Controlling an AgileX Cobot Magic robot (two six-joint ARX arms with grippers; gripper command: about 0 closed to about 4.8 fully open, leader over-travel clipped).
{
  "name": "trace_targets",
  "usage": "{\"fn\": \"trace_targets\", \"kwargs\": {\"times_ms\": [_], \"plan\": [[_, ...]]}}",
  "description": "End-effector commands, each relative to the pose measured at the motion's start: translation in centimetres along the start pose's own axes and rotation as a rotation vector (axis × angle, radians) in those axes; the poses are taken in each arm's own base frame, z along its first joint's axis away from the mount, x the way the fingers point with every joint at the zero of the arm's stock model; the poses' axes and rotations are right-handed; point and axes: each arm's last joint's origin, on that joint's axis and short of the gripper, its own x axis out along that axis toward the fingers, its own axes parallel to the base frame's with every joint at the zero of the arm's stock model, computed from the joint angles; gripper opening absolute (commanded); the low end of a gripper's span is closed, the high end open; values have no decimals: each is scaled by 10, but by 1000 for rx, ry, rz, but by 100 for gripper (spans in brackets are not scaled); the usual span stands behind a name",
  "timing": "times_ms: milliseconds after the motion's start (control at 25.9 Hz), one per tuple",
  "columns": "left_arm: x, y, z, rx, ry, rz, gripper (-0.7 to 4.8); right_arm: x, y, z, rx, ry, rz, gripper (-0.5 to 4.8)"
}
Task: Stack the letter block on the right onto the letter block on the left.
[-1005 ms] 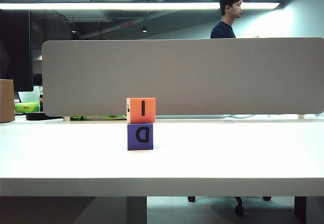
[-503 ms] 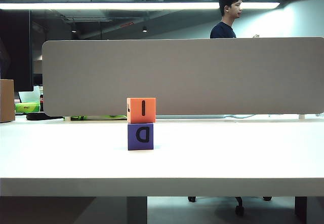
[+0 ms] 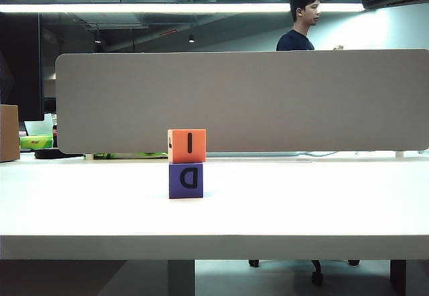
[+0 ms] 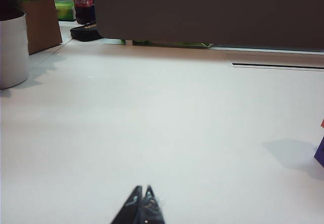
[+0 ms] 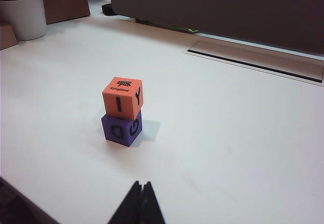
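Two blocks make up the whole job, and they already stand as one pile: the orange letter block [image 3: 186,145] sits on the purple letter block [image 3: 186,180], near the middle of the white bench [image 3: 301,202]. Taking that pile as the landmark, the right gripper [image 5: 141,185] hangs clear of it on the camera side in its wrist view, jaws pressed together and empty. The left gripper [image 4: 142,189] is well apart from the pile, its jaws also together on nothing; in its view only a sliver of purple shows at the frame edge.

What could go wrong, as I judge it, is mostly a knock. The orange block sits slightly twisted and offset on the purple one, so part of it overhangs; a passing arm brushing the pile, or a jolt to the bench, could slide it off. Neither gripper is close enough for that at present.

Around the pile the bench is smooth, bare and brightly lit. Behind the pile stands a long grey partition panel [image 3: 241,102], with a man in a dark shirt [image 3: 298,25] beyond it. Far off to one side of the pile are a white pot [image 5: 24,14], a brown box [image 3: 9,132] and a cola bottle [image 4: 82,3].
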Motion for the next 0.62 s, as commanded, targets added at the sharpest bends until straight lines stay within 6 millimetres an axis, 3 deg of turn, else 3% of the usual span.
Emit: {"fn": "trace_targets", "kwargs": {"times_ms": [39, 232, 425, 619], "plan": [[0, 0, 3, 4, -15, 1, -4, 0, 0, 0, 1, 9, 4, -5], [0, 0, 2, 4, -4, 1, -4, 0, 0, -2, -1, 19, 3, -5], [0, 0, -1, 4, 28, 2, -4, 4, 1, -28, -13, 95, 4, -5], [0, 0, -1, 4, 28, 2, -4, 4, 1, -36, -22, 152, 3, -5]]}}
